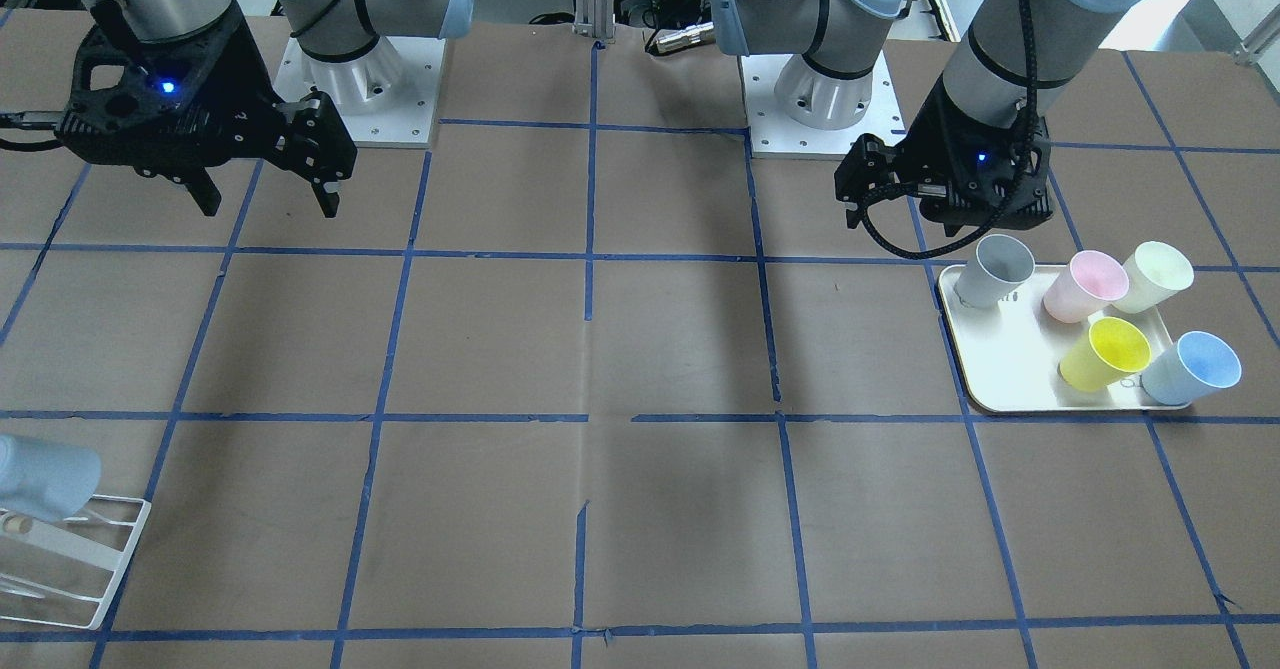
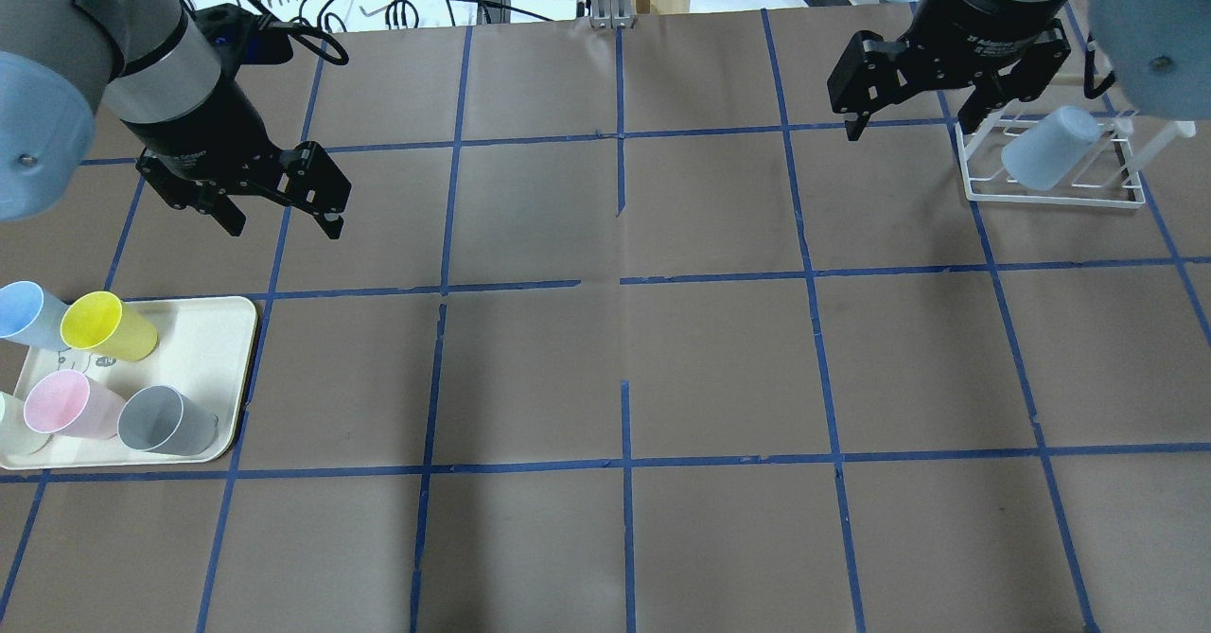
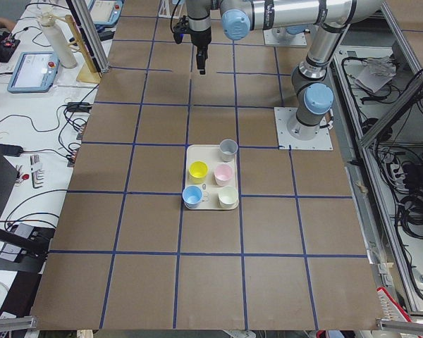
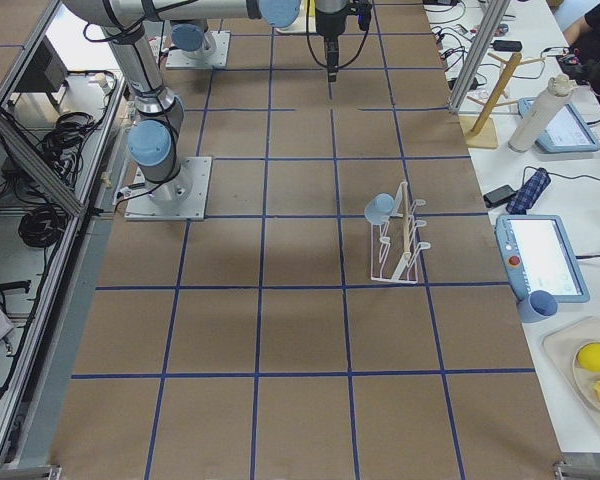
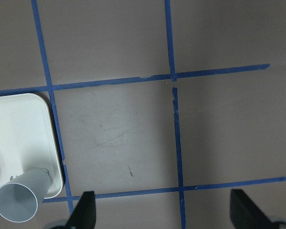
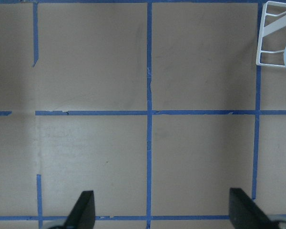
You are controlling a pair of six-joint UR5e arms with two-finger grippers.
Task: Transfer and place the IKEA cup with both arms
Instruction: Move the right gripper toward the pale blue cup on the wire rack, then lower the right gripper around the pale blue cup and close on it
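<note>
Looking across your table [image 2: 605, 368], you see brown paper ruled into squares by blue tape, with both arms hanging over it and touching nothing. Your left gripper [image 2: 282, 221] hangs with its fingers spread wide and nothing between them; in its wrist view only bare paper lies between the fingertips. Your right gripper [image 2: 913, 122] is spread just as wide and also holds nothing. White lettering runs round each black wrist collar, but you cannot read it at this size.

Below and just outboard of the left gripper sits a cream tray [image 2: 213, 330] carrying upright cups: a pale blue IKEA cup [image 2: 26, 313] at the far outer corner, touching a yellow cup [image 2: 106, 326], then a pink cup [image 2: 68, 406], a grey cup [image 2: 168, 421] nearest the gripper, and a cream cup [image 1: 1158, 277]. The blue one is a plain tapered tumbler, handleless, mouth up.

Just beside the right gripper, outboard, a white wire rack [image 2: 1050, 179] holds a second pale blue cup [image 2: 1048, 149], turned upside down.
</note>
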